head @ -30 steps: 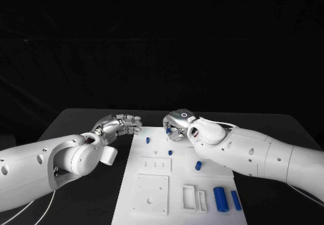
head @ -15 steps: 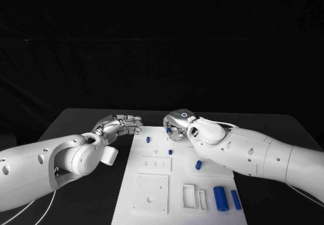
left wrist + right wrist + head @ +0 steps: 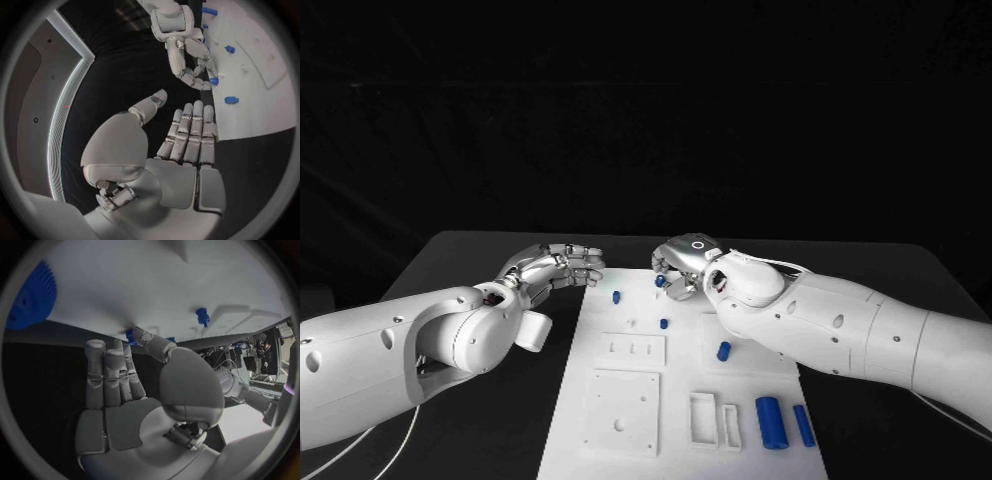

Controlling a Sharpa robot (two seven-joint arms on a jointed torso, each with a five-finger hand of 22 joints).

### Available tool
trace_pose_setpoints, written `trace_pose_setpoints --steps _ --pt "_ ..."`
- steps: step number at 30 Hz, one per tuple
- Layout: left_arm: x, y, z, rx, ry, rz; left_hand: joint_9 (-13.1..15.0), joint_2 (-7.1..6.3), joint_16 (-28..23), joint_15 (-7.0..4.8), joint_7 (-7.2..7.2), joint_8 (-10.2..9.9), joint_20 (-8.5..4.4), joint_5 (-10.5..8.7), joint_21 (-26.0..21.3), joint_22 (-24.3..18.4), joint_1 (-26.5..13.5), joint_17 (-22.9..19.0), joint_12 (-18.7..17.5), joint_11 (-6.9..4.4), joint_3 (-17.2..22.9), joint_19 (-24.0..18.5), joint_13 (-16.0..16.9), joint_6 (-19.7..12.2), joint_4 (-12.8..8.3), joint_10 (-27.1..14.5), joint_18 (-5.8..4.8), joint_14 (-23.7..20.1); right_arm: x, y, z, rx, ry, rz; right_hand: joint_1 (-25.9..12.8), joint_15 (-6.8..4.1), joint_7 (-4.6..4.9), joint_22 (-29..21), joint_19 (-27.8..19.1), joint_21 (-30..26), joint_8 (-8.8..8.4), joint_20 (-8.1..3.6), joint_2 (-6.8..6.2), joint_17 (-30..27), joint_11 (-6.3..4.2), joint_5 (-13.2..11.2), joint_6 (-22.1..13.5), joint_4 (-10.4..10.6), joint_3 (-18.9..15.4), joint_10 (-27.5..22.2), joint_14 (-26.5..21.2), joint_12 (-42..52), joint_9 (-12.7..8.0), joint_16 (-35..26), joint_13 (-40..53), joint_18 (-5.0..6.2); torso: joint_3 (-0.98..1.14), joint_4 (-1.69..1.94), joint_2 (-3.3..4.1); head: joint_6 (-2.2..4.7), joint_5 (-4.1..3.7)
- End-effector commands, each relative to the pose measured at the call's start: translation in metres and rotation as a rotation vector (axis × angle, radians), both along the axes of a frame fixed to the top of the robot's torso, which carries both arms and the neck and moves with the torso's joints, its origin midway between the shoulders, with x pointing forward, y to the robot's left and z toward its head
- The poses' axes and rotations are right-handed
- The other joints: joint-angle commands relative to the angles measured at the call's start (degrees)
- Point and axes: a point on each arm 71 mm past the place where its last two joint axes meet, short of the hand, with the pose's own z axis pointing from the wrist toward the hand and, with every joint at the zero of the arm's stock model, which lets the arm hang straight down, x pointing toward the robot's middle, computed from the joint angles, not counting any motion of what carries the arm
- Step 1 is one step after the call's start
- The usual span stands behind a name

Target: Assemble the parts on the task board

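the silver right hand (image 3: pixel 684 268) has just released a small blue plastic peg (image 3: pixel 659 282) on the white flat task board (image 3: pixel 639 400); a tilted peg could jam or slip. the silver left hand (image 3: pixel 557 266) hangs released.

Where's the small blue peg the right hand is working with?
Just released by the right hand fingertips on the task board's far end, the small blue peg sits right of another peg.

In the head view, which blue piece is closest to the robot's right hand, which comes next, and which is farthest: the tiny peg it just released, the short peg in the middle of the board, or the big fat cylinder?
From the right hand:
1. Tiny blue peg, just released by its fingertips at the board's far end.
2. Short blue peg, mid-board beside the right arm.
3. Big blue cylinder, at the near right corner of the task board.
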Motion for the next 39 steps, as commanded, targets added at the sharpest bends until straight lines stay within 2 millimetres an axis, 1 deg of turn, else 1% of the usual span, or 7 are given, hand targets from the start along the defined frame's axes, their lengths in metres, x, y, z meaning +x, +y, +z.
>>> trace_pose_setpoints --steps 1,11,16,31,36,37,39 --pt "0.0 -0.001 0.003 -0.002 -0.012 -0.011 0.0 -0.42 0.1 -0.04 1.8 -0.3 0.03 -0.19 0.3 1.2 -0.1 -0.1 -0.3 0.21 0.3 -0.4 -0.1 -0.2 -0.1 -0.4 1.15 -0.4 -0.001 0.001 0.001 0.012 -0.003 0.001 -0.1 0.5 0.09 0.9 0.0 0.2 -0.35 0.4 -0.67 -0.1 0.01 0.2 -0.5 0.0 -0.5 -0.6 0.1 -0.1 -0.1 0.3 -0.3 4.86 0.03 0.0 0.05 0.03 -0.03" --pt "0.002 0.001 0.002 0.0 -0.013 -0.005 0.1 -0.45 0.1 -0.02 1.81 -0.3 0.05 -0.2 0.3 1.2 -0.1 -0.1 -0.4 0.23 0.4 -0.4 -0.1 -0.2 -0.1 -0.4 1.16 -0.4 -0.008 -0.01 0.003 0.06 0.011 0.013 -0.5 0.86 0.33 0.8 -0.1 0.1 -0.68 0.55 -1.43 -0.5 0.37 1.4 -1.0 0.2 -2.4 -1.6 0.0 0.0 -0.5 0.5 -1.6 4.86 0.0 -0.03 0.02 0.3 -0.06" --pt "0.001 0.003 0.003 0.003 -0.02 -0.003 0.1 -0.45 0.1 -0.02 1.81 -0.3 0.05 -0.2 0.3 1.2 -0.1 -0.1 -0.4 0.23 0.4 -0.4 -0.1 -0.2 -0.1 -0.4 1.16 -0.4 -0.009 -0.02 0.015 0.099 0.019 -0.005 -0.9 0.8 0.36 0.8 0.1 0.2 -0.67 0.53 -1.48 -0.6 0.31 2.8 -1.0 0.4 -3.7 -1.3 0.0 0.1 -0.7 0.8 -2.1 4.86 0.07 -0.28 0.01 0.79 0.1" --pt "0.002 0.009 0.003 0.014 -0.035 0.006 0.1 -0.39 0.2 -0.03 1.77 -0.3 0.05 -0.19 0.4 1.2 0.0 -0.1 -0.3 0.17 0.4 -0.4 0.0 -0.1 -0.1 -0.3 1.19 -0.4 -0.01 -0.098 0.057 0.197 0.093 -0.112 -2.7 0.27 0.06 0.9 0.3 0.3 -0.12 0.49 -1.85 -0.8 -0.3 3.9 0.0 1.0 -6.5 1.1 0.0 0.9 -0.6 1.3 -2.2 4.83 0.4 -1.02 -0.63 1.54 -0.33" --pt "0.001 0.01 0.003 0.014 -0.034 0.007 0.1 -0.39 0.2 -0.03 1.76 -0.2 0.05 -0.19 0.4 1.2 0.0 -0.1 -0.3 0.17 0.4 -0.4 0.0 -0.1 -0.1 -0.3 1.19 -0.4 -0.007 -0.116 0.052 0.102 0.118 -0.163 -4.4 -2.05 -0.28 1.1 0.3 0.8 0.1 -0.2 -1.72 -0.6 -2.61 6.6 -0.1 -0.7 -12.2 8.0 0.1 4.6 -0.4 2.1 0.7 4.86 0.6 -1.3 -0.77 1.8 -0.84" --pt "0.001 0.01 0.003 0.014 -0.034 0.007 0.1 -0.4 0.2 -0.03 1.76 -0.2 0.05 -0.19 0.4 1.2 0.0 -0.1 -0.3 0.16 0.4 -0.4 0.0 -0.1 -0.1 -0.2 1.19 -0.3 -0.006 -0.118 0.051 0.097 0.124 -0.172 -4.9 -3.33 -1.01 1.2 0.4 1.0 0.33 -0.49 -1.92 -0.4 -3.81 7.0 0.2 -0.8 -13.5 12.3 0.0 7.5 -0.2 2.4 2.8 4.86 0.63 -1.37 -0.8 1.79 -0.91" --pt "0.001 0.01 0.003 0.014 -0.033 0.006 0.1 -0.4 0.2 -0.04 1.76 -0.2 0.05 -0.19 0.4 1.2 0.0 -0.1 -0.3 0.16 0.4 -0.4 0.0 -0.1 -0.1 -0.2 1.19 -0.3 -0.004 -0.122 0.05 0.09 0.132 -0.182 -5.3 -4.1 -1.75 1.0 0.4 0.9 0.31 -0.93 -2.08 -0.2 -4.76 7.5 0.0 -1.1 -15.4 14.6 -0.3 10.3 0.0 2.5 6.0 4.86 0.7 -1.49 -0.8 1.78 -0.92"
